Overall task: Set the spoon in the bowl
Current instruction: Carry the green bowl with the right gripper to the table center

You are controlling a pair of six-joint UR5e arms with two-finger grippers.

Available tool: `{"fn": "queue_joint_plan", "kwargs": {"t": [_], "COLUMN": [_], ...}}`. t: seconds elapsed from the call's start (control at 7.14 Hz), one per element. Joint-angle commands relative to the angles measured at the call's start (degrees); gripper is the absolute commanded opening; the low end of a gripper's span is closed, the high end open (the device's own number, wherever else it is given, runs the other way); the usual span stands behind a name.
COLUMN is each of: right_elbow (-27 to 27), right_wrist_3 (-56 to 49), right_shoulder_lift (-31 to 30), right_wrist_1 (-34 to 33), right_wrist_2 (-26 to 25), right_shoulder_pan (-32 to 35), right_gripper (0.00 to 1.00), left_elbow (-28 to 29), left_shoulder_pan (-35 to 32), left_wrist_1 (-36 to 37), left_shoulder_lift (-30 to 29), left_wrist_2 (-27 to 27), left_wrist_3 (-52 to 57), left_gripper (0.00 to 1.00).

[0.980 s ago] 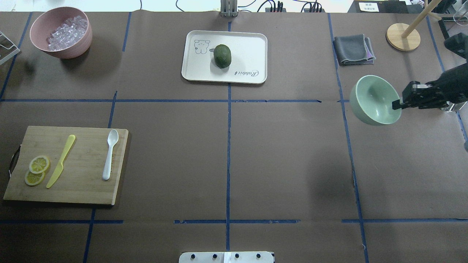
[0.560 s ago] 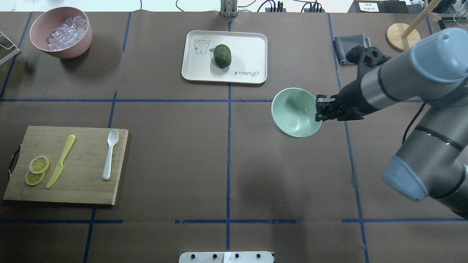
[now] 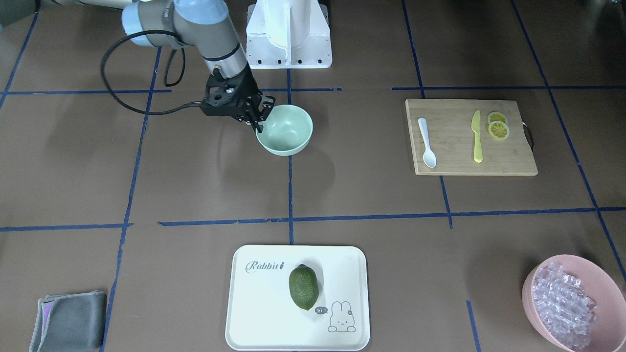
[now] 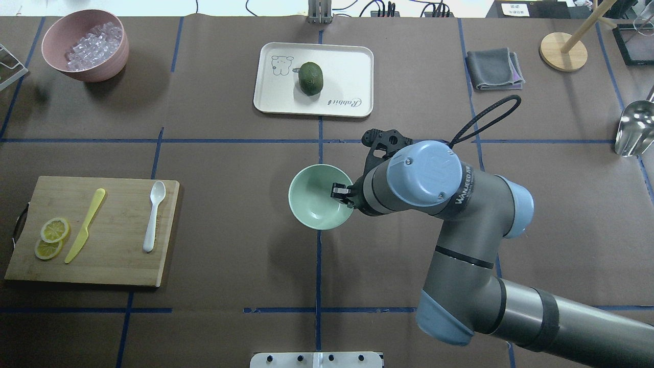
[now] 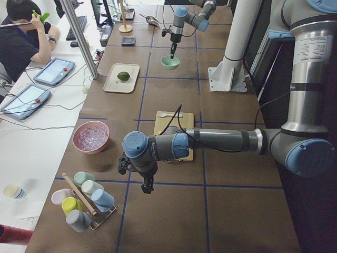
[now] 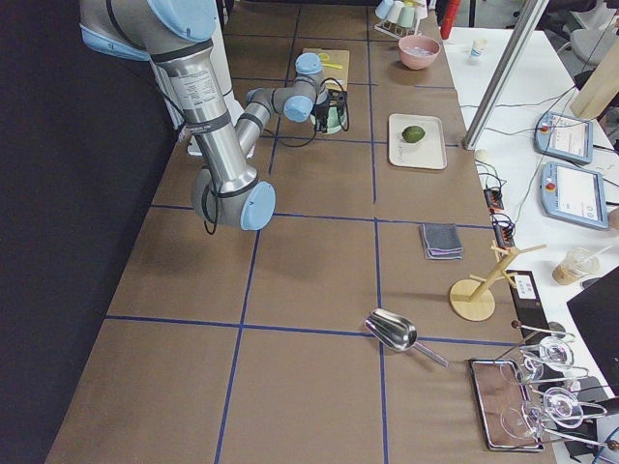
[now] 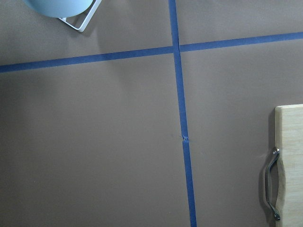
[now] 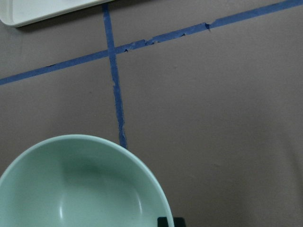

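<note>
The pale mint-green bowl (image 4: 316, 207) is near the table's middle, on the centre blue tape line; it also shows in the front view (image 3: 288, 132) and the right wrist view (image 8: 80, 189). My right gripper (image 4: 341, 193) is shut on the bowl's right rim, one finger inside and one outside, and holds it low over the table. The white plastic spoon (image 4: 155, 214) lies on the wooden cutting board (image 4: 117, 260) at the left, far from the bowl. My left gripper (image 5: 146, 187) shows only in the exterior left view, hanging beyond the board's end; I cannot tell its state.
A yellow-green knife (image 4: 84, 225) and lemon slices (image 4: 51, 237) lie on the board. A white tray (image 4: 347, 66) with a green fruit stands at the back middle. A pink bowl of ice (image 4: 102, 66), a grey cloth (image 4: 494, 69), a wooden stand (image 4: 563, 51) and a metal scoop (image 4: 633, 128) stand around the edges.
My right arm has carried the mint bowl from the far right leftward and nearer to the robot, to the table's middle. The spoon and the board have not moved.
</note>
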Motion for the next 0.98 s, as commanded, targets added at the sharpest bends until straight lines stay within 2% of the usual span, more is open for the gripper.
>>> {"fn": "queue_joint_plan", "kwargs": {"t": [0.0, 0.42, 0.56, 0.7, 0.84], "right_elbow": [-5.1, -5.7, -5.8, -5.7, -5.4], "right_wrist_3": [0.2, 0.0, 0.0, -0.5, -0.7], "right_shoulder_lift": [3.0, 2.6, 2.7, 2.5, 2.6], "right_wrist_1": [0.0, -0.1, 0.0, 0.0, 0.0], "right_wrist_2": [-1.0, -1.0, -1.0, -1.0, -0.9], "right_shoulder_pan": [-1.0, -1.3, -1.3, -1.3, -1.2], "right_gripper": [0.02, 0.04, 0.28, 0.8, 1.0], "left_elbow": [0.0, 0.0, 0.0, 0.0, 0.0], "left_shoulder_pan": [0.1, 0.1, 0.0, 0.0, 0.1], "left_wrist_1": [0.0, 0.0, 0.0, 0.0, 0.0], "left_shoulder_lift": [0.0, 0.0, 0.0, 0.0, 0.0], "left_wrist_2": [0.0, 0.0, 0.0, 0.0, 0.0], "left_wrist_3": [0.0, 0.0, 0.0, -0.1, 0.0], "left_gripper": [1.0, 1.0, 1.0, 1.0, 1.0]}}
